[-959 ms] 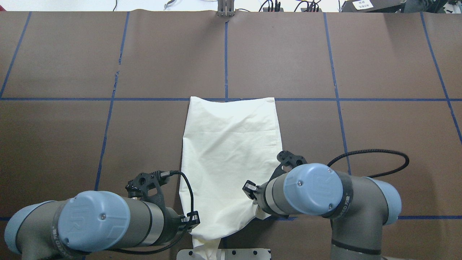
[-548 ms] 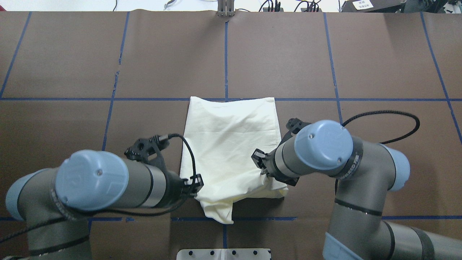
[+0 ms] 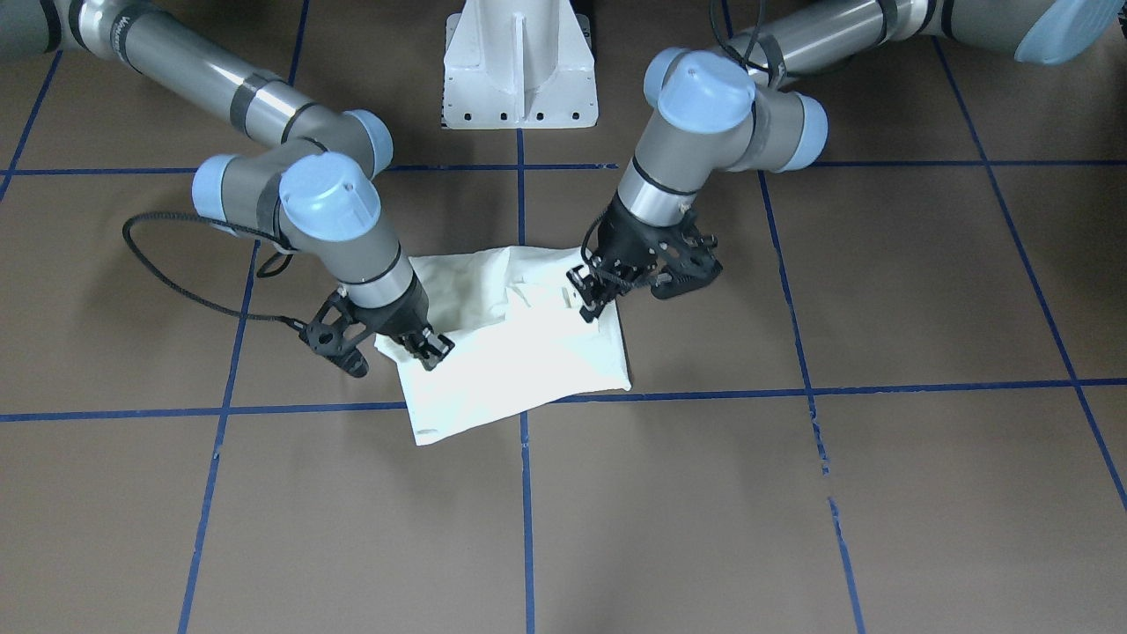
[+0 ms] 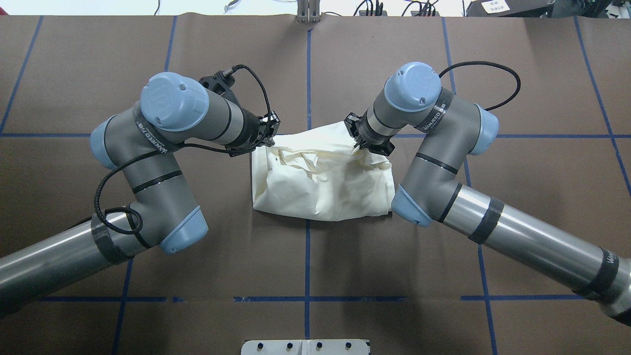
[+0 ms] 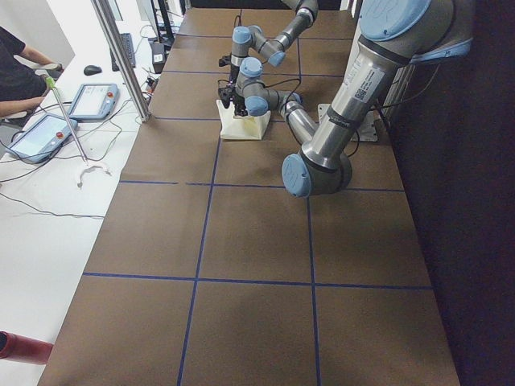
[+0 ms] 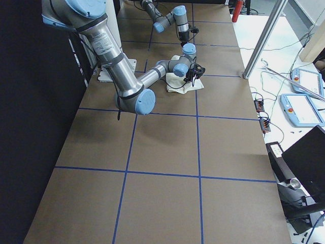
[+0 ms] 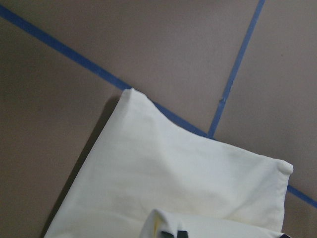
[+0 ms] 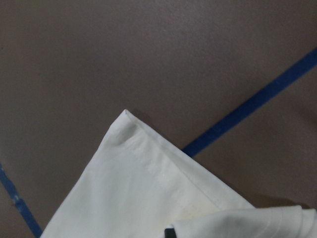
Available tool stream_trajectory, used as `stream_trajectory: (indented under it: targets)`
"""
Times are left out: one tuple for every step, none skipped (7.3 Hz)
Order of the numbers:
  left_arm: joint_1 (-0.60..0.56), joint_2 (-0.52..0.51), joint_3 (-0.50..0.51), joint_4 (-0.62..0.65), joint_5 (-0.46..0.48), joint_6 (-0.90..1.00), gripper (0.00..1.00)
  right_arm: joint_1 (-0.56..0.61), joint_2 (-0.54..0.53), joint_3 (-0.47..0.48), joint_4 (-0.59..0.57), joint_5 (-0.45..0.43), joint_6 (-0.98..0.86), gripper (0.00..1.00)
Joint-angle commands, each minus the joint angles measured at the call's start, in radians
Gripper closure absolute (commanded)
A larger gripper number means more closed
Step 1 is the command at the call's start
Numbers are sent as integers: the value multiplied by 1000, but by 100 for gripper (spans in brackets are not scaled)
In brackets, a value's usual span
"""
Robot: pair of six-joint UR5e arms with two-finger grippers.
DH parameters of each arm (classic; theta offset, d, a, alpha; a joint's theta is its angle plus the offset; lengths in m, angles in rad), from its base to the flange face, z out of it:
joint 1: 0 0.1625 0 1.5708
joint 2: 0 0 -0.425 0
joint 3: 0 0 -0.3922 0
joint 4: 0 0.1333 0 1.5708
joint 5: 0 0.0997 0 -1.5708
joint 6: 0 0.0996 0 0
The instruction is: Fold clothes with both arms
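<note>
The cream-white shirt (image 4: 320, 182) lies mid-table, plain side up, doubled over and wrinkled; the print is hidden. My left gripper (image 4: 268, 137) is shut on the shirt's folded-over edge at its far left corner. My right gripper (image 4: 356, 143) is shut on the same edge at the far right corner. In the front-facing view the left gripper (image 3: 588, 299) is on the right, the right gripper (image 3: 431, 346) on the left, and the shirt (image 3: 528, 361) between them. Both wrist views show the flat lower layer (image 7: 173, 183) (image 8: 138, 198) with the held fold at the bottom edge.
The brown table cover carries a grid of blue tape lines (image 4: 308, 256). The white pedestal base (image 3: 519, 62) stands at the near edge. A metal bracket (image 4: 308, 12) sits at the far edge. An operator (image 5: 16, 64) and tablets (image 5: 92, 100) are beside the table.
Both grippers have carried the shirt's near edge away from the base to its far edge. The shirt is now doubled over and half as long, and both arms are stretched forward.
</note>
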Motion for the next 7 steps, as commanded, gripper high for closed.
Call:
stream_trajectory:
  targets:
    - [-21,-23,44,-16,4,93,1,42,46,-64,18,5,-69,0]
    - [-23,-25,57,-19,4,102,0,96,60,-64,18,93,-83,0]
    - [-26,-24,57,-35,2,111,0,146,69,-61,15,160,-126,0]
    - [-27,10,56,-115,1,122,0,189,69,-60,10,204,-161,0]
    - [-24,41,48,-202,-6,109,0,220,66,-58,2,237,-208,0]
    - [-4,44,50,-217,-7,62,0,251,58,-47,2,240,-223,0]
    - [23,44,47,-218,-9,42,0,275,52,-37,1,242,-252,0]
